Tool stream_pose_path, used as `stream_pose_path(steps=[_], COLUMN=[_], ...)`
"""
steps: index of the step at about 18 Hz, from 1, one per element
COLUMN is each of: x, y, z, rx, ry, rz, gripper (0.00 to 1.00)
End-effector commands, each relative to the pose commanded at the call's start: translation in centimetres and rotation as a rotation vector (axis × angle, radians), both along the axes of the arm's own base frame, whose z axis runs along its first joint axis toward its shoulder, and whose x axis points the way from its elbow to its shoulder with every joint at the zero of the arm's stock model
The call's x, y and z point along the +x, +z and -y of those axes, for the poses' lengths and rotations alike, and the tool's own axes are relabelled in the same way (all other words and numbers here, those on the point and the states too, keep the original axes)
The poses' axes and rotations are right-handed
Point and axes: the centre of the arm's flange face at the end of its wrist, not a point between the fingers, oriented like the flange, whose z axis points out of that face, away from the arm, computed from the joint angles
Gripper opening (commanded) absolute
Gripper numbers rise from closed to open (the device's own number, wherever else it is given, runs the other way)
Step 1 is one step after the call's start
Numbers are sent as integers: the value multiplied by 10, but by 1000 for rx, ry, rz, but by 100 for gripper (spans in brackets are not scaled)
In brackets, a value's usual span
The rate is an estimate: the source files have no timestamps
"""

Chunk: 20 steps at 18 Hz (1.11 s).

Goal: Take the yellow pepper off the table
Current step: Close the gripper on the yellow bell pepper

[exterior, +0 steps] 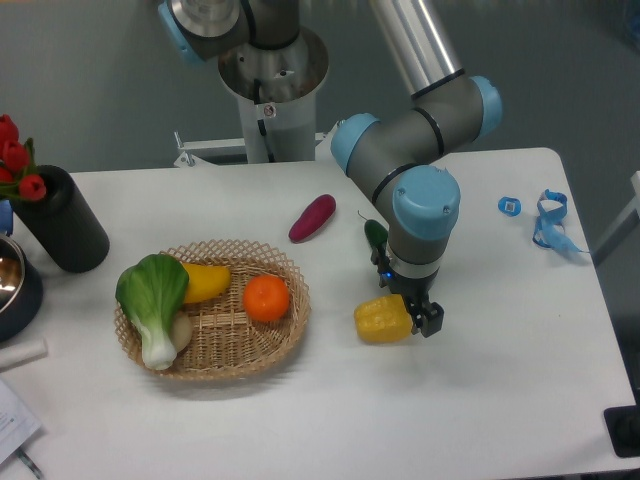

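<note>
The yellow pepper [382, 320], blocky and lobed, lies on the white table [500, 380] just right of the basket. My gripper [416, 314] points straight down at the pepper's right end. One black finger [432, 320] shows right beside the pepper; the other is hidden behind the pepper. I cannot tell whether the jaws are closed on the pepper. The pepper appears to rest on the tabletop.
A wicker basket [290, 320] holds an orange fruit [266, 298], a smooth yellow-orange vegetable [205, 282] and a green bok choy [155, 300]. A purple sweet potato [312, 218] and a dark green vegetable [375, 236] lie behind the gripper. A black cylinder with red flowers [60, 220] stands far left. Blue items [548, 215] lie far right.
</note>
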Motion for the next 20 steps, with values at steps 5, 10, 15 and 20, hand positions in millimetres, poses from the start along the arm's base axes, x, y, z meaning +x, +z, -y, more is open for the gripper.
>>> stream_pose_path(steps=[5, 10, 15, 20], x=[4, 8, 5, 0], y=[-14, -25, -25, -24], z=[-4, -5, -12, -5], rx=[-2, -14, 20, -57], ry=[-8, -12, -20, -4], rz=[3, 18, -33, -86], gripper=[100, 100, 83, 50])
